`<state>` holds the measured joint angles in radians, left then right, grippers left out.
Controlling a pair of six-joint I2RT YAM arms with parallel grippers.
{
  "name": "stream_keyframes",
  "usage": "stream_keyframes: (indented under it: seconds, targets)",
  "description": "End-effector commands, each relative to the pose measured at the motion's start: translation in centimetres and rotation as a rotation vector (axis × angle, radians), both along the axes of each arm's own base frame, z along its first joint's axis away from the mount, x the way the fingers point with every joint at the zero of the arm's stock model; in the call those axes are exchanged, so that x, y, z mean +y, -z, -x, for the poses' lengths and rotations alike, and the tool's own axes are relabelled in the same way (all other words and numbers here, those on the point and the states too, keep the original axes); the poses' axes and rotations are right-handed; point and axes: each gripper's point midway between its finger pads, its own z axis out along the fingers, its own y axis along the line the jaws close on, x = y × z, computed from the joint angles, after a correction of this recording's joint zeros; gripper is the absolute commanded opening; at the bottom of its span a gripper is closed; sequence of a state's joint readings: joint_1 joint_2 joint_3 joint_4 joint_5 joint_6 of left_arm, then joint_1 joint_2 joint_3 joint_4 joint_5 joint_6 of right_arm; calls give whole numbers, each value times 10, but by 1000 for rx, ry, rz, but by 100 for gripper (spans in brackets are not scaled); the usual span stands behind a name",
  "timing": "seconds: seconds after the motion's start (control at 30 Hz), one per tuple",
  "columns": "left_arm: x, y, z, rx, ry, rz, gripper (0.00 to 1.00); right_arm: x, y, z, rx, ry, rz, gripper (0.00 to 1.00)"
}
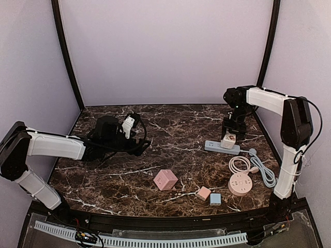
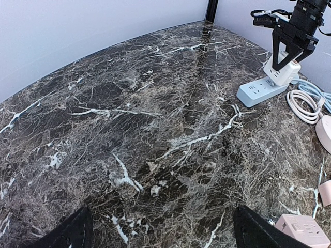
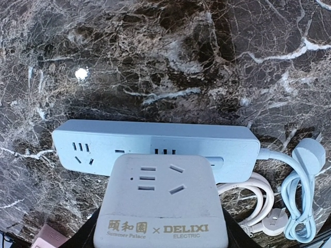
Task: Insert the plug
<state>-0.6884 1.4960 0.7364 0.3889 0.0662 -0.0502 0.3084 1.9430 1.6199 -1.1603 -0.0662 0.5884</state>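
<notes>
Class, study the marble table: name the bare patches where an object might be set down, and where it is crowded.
Bare: the centre, between the left arm and blue power strip; also the far strip by the back wall. Crowded: the near right, around the pink cube, round reel and cables.

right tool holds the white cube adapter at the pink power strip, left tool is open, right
No: the power strip is light blue, not pink, as the right wrist view shows. The rest holds: the right tool holds the white cube adapter at it, and the left tool is open.
</notes>
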Motion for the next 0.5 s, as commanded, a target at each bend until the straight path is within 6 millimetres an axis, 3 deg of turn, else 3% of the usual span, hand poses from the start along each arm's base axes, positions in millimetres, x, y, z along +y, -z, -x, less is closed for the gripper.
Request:
stream_keyframes:
  seconds: [0.0, 0.47]
  targets:
    - [2, 7, 1, 2, 5, -13, 95, 1, -12, 0, -36, 7, -17, 0]
    - [2, 7, 2, 3, 6, -13, 95, -11, 0, -2, -24, 12, 57, 0]
